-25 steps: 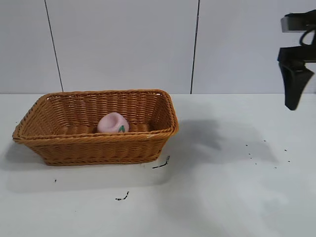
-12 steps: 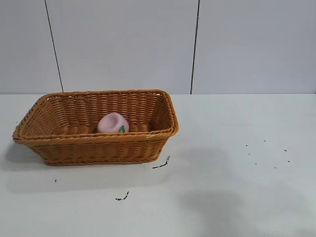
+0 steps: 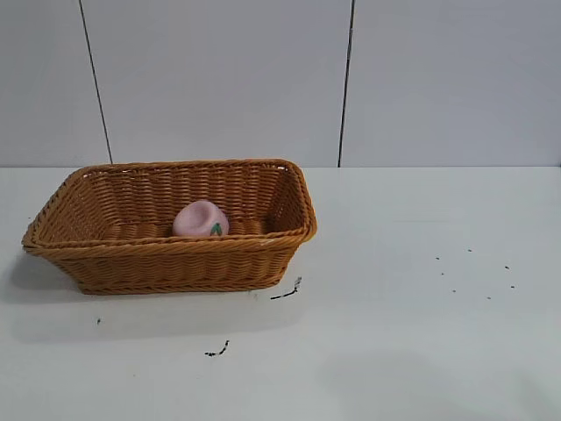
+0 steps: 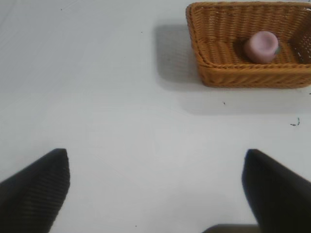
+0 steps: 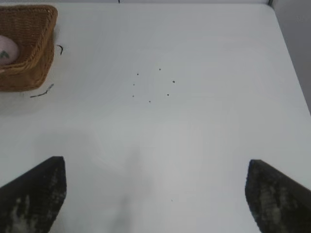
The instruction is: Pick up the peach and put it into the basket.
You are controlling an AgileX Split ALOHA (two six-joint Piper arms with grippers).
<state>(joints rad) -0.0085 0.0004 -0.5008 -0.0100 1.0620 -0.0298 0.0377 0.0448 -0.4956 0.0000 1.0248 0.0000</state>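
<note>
Small soft-pink peach (image 3: 201,218) lies inside orange-brown woven wicker basket (image 3: 289,239); my right gripper (image 5: 154,194) has withdrawn, both grippers spread empty; task looks done.

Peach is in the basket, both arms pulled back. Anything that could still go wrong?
Little. The peach rests low inside the basket, below the rim, so rolling out looks unlikely. The left gripper and right gripper hover open over bare table, away from the basket; only a careless sweep toward it might nudge it.
</note>
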